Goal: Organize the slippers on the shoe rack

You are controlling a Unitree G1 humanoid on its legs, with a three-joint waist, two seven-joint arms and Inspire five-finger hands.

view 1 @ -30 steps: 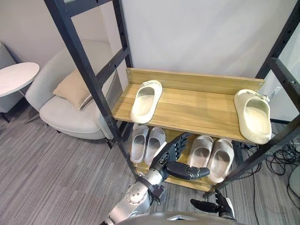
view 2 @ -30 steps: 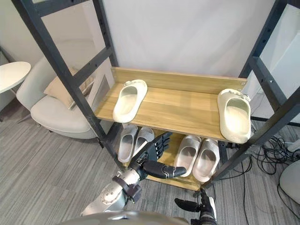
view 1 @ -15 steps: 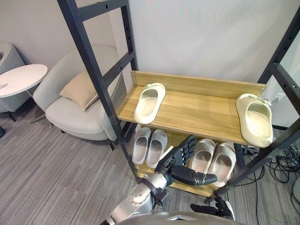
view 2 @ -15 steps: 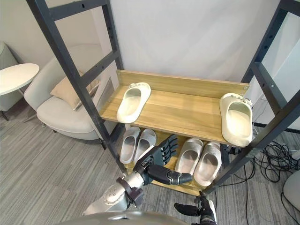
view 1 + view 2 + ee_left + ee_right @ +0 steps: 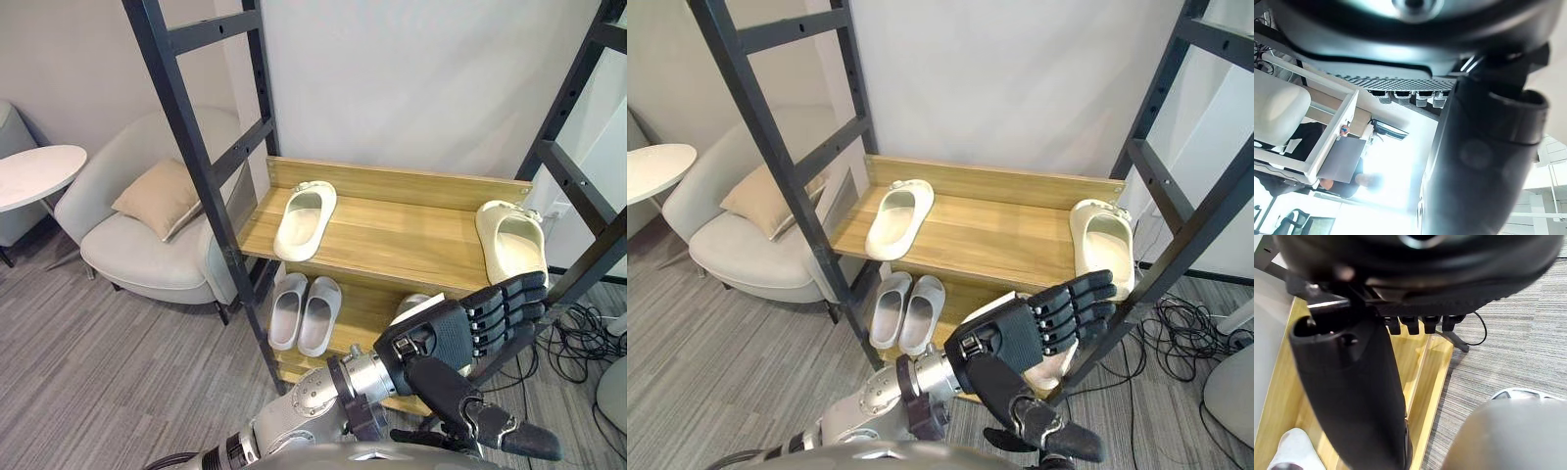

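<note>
Your left hand [image 5: 446,338] has risen since a second ago. Then it hung low before the bottom shelf of the shoe rack [image 5: 402,230]. Now it is lifted in front of the rack, fingers straight and spread, thumb jutting downward, holding nothing.

Behind its palm, the right grey pair [image 5: 1056,375] on the lower shelf is almost wholly hidden. Just past its fingertips lies the right cream slipper [image 5: 511,242], at the end of the upper shelf. The left cream slipper [image 5: 305,218] rests well to the hand's left on that same shelf, and below it sits the left grey pair [image 5: 305,311], side by side.

Slanting black frame posts [image 5: 196,166] flank the hand. Your right hand [image 5: 1352,382] hangs by the lower shelf; it is open.

Further to the left stand an armchair [image 5: 137,259] with a cushion [image 5: 162,196] and a round white table [image 5: 34,174].
</note>
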